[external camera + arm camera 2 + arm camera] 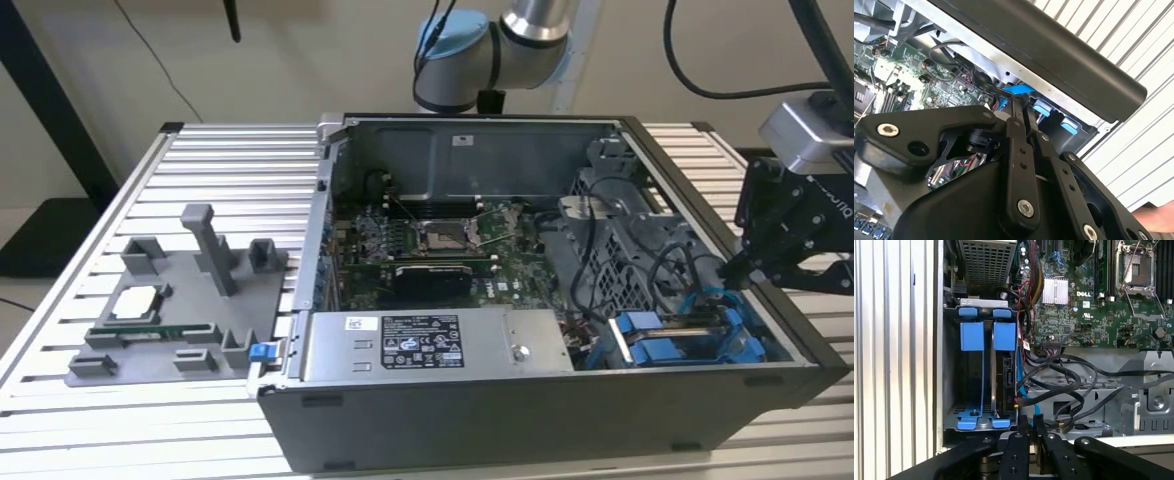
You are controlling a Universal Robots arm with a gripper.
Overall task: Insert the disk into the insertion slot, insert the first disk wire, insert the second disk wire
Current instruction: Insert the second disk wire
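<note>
Ribbed aluminium table [200, 160] is seen supporting an open computer case [534, 420], which is laid on its side with the interior exposed upward. On the table at the exterior view's left, well apart from the case, a grey fixture [174, 300] is placed. Inside the case, a green motherboard [441, 245] is shown near the middle, and a grey labelled power-supply box [427, 345] is set along the near wall.

The insertion slot [687, 340] is located in the near corner of the case at the exterior view's right; its blue rails and tabs are seen again in the first wrist view [976, 385]. The disk [1005, 385] is seen standing on edge inside the slot, in the compartment nearer the motherboard, with its blue carrier tab [1004, 335] at the far end. The neighbouring compartment, by the case wall, is seen without a drive. Black cables [1069, 385] and a light-blue cable [1024, 395] are seen looping just beside the disk's near end.

The gripper [741, 270] is held over the case edge at the slot, and is seen from behind in both wrist views [1021, 112] [1026, 422]. Its jaws are drawn narrow, the fingers [1015, 150] nearly together at the tips; whether a connector is pinched between them cannot be told.
</note>
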